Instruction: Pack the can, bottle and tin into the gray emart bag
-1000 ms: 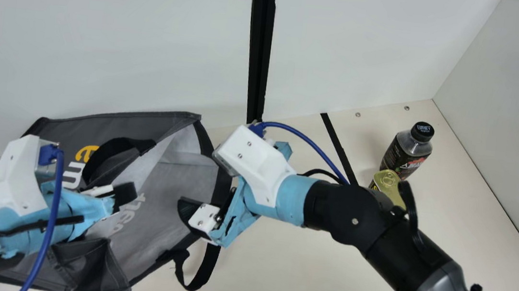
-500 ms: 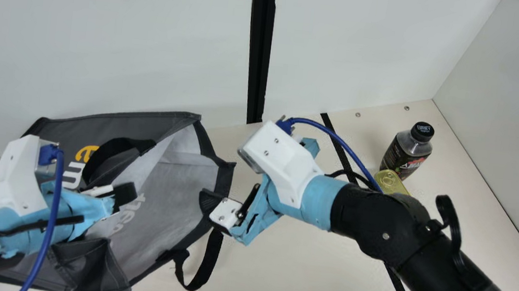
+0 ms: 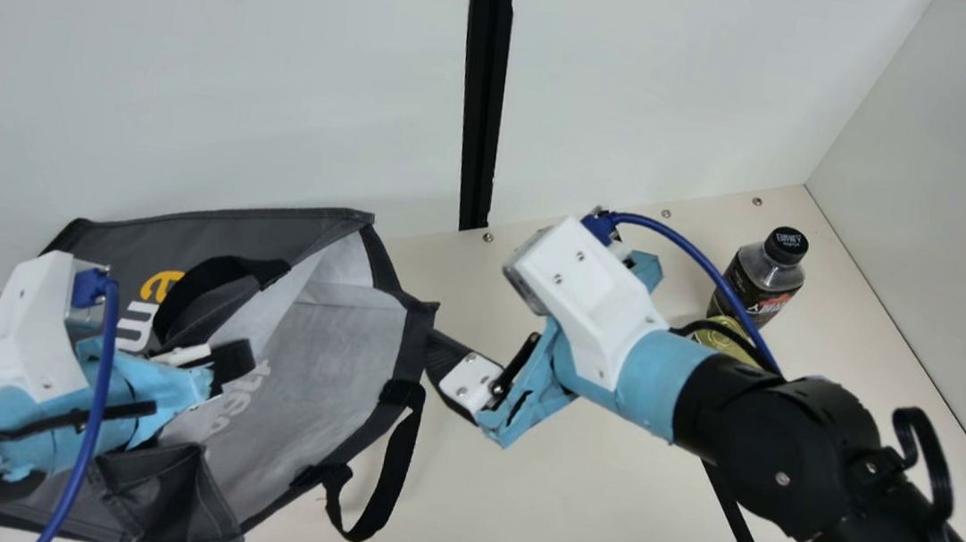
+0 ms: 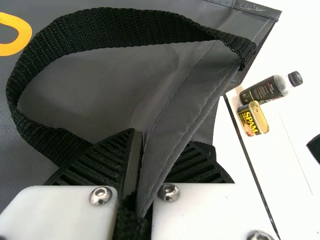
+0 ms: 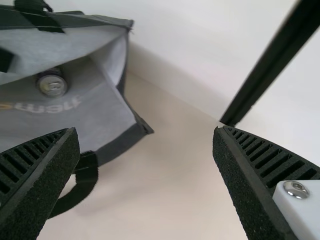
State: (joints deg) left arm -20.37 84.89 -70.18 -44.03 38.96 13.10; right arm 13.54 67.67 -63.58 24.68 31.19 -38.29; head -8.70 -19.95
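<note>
The right gripper (image 5: 146, 131) is spread wide with nothing between its fingers, just right of the mouth of the gray emart bag (image 3: 339, 355). The left gripper (image 4: 157, 144) is clamped on the bag's edge, over on the left side of the opening. If that pinch slips on the thin cloth, the mouth could sag and block the next item. The loose strap (image 3: 402, 456) on the bag's right side might also hook a passing finger, and the right arm's blue cable (image 3: 675, 236), slung out toward the far right, could knock the bottle over if the wrist swings low.

The can (image 5: 51, 84) lies inside the bag, so two items seem left to pack. Both are well apart from the right gripper, to its right: the tin (image 4: 252, 119) on the table (image 3: 565, 513), and just beyond it, close against it, the bottle (image 4: 265, 91), upright at the far right
</note>
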